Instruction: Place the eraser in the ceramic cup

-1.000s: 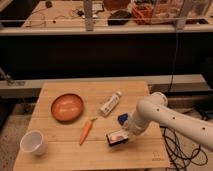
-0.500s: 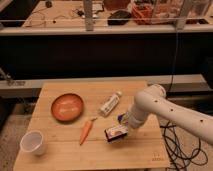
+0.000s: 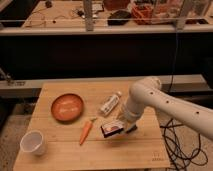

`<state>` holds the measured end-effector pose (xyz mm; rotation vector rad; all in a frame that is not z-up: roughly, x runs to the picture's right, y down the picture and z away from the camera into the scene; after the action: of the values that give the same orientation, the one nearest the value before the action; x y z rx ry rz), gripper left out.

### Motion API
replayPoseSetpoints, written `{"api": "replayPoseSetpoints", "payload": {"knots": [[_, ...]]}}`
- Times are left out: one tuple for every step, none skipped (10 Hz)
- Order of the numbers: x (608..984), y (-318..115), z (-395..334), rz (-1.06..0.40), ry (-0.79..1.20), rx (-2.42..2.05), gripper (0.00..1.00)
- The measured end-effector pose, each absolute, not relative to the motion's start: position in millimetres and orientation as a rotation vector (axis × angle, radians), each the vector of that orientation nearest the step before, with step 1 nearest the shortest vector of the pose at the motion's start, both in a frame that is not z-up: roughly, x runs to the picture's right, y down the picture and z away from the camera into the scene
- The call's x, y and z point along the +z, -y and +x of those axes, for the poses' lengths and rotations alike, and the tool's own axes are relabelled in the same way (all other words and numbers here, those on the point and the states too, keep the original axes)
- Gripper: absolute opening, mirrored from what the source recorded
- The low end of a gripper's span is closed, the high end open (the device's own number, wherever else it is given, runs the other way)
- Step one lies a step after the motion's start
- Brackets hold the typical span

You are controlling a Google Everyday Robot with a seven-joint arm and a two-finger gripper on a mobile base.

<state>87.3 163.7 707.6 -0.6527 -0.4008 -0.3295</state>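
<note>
Camera view | jaws closed on eraser (image 3: 112, 129) beside carrot (image 3: 86, 131) | label unreadable

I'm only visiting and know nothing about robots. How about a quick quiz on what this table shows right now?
1. True or false: the gripper, over the right half of the table, is shut on the eraser.
2. Which lies nearest the ceramic cup? A) carrot B) white bottle C) eraser
3. Fill in: the cup stands in the picture's lower ____ corner.
Key: 1 true; 2 A; 3 left.
</note>
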Motion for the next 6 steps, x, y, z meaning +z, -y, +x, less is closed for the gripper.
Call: {"api": "replayPoseSetpoints", "payload": {"knots": [[703, -160, 80, -0.651, 0.403, -0.344, 0.01], [698, -155, 69, -0.651, 0.408, -0.358, 0.01], [694, -150, 59, -0.648, 0.415, -0.371, 0.01], [690, -148, 55, -0.653, 0.418, -0.378, 0.01], [689, -147, 54, -0.661, 0.419, -0.385, 0.01], [689, -144, 46, -0.665, 0.427, -0.403, 0.01]]}}
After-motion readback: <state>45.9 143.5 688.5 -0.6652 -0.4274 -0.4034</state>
